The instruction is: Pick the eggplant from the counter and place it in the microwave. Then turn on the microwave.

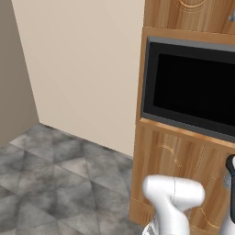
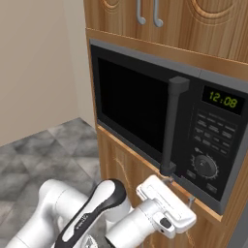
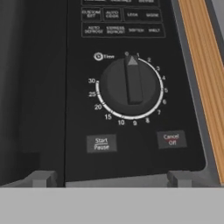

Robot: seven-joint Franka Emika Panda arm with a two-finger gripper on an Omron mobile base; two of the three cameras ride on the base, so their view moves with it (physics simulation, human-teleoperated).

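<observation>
I hold the gripper (image 3: 111, 178) square to the microwave (image 2: 145, 111) panel, jaws wide and empty. The Start/Pause button (image 3: 101, 143) lies just above and slightly left of their midline, below the dial (image 3: 130, 86). Door shut; I cannot see the eggplant.

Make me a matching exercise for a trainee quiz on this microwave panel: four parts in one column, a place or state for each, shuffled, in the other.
Parts:
1. Timer dial
2. Start/Pause button
3. Cancel/Off button
4. Clock display

Descriptions:
A. Below the dial, toward the wooden frame
B. Reads 12:08 in green
C. Pointer at the triangle mark at its top
D. Below the dial, toward the door side

Pairs: 1-C, 2-D, 3-A, 4-B
</observation>
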